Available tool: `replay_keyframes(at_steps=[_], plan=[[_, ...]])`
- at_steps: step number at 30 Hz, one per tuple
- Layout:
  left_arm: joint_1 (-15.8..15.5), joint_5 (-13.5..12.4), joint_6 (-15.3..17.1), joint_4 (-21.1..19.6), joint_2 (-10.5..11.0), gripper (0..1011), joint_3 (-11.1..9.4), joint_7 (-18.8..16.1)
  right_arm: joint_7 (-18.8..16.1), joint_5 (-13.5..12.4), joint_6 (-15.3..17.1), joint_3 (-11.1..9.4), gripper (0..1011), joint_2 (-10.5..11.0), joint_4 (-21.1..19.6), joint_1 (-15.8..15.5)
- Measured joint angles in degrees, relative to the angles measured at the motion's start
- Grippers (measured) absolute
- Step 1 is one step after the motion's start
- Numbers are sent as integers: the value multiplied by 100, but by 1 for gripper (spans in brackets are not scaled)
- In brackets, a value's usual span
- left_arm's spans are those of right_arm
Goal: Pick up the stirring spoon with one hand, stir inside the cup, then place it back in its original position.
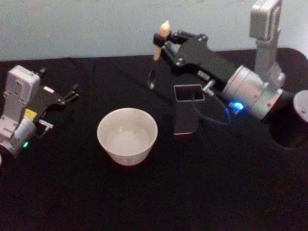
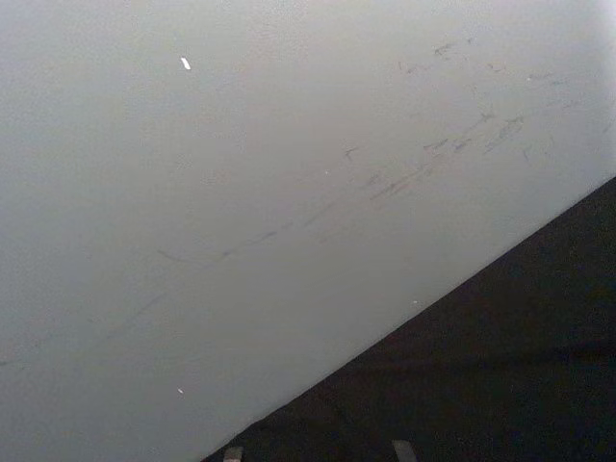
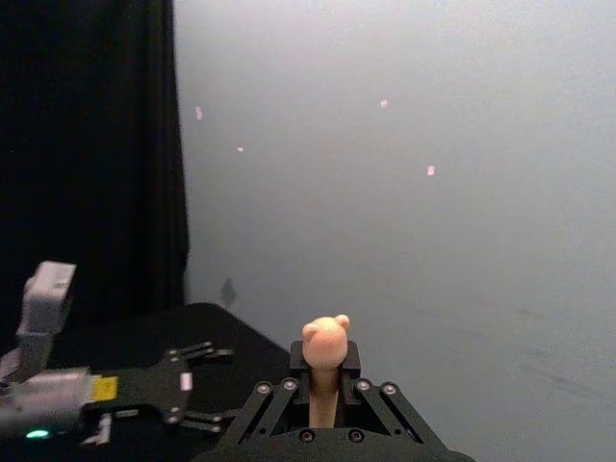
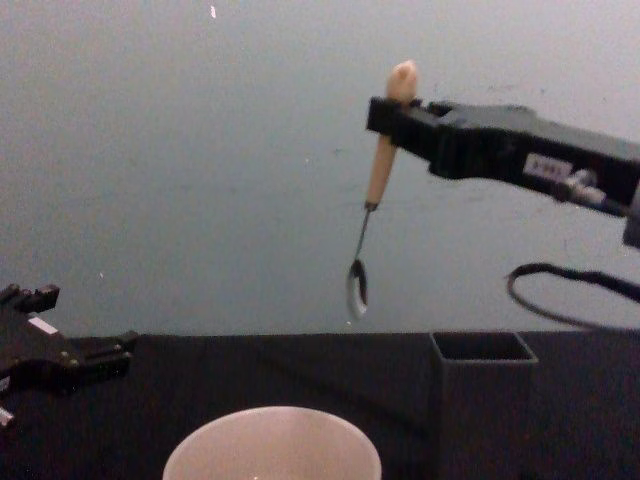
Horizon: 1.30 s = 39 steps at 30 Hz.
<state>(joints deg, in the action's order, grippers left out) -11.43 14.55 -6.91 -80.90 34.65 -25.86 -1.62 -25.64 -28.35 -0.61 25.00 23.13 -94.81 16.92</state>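
One step looked done: the right gripper (image 1: 162,41) was clenched on the spoon (image 4: 379,172), high beyond the box (image 1: 185,120). Stirring the cup (image 1: 102,126) and returning it were left. The left gripper (image 1: 60,107) sat parked, fingers spread.

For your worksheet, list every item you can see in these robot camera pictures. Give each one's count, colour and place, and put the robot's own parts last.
stirring spoon: one, cream handle and metal bowl, held in the air beyond the cup and the holder box
cup: one, cream-white, centre of the table
holder box: one, dark grey, open-topped, to the right of the cup
table: one, black, under everything
wall: one, pale grey, behind the table
cable: one, black, looped under the right arm
right gripper: one, black, shut on the spoon handle
left gripper: one, black, open, parked at the table's left
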Motion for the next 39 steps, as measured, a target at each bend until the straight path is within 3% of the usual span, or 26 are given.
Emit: replay_keyframes(at_steps=[13,27,39], plan=[[0,0,0,0,0,1001,0,0,-340,70,-349,294,173,-153,184,-188],[0,0,0,0,0,1001,0,0,-618,122,-415,522,173,-61,363,-324],[0,0,0,0,0,1001,0,0,-642,242,-452,591,173,-63,520,-334]])
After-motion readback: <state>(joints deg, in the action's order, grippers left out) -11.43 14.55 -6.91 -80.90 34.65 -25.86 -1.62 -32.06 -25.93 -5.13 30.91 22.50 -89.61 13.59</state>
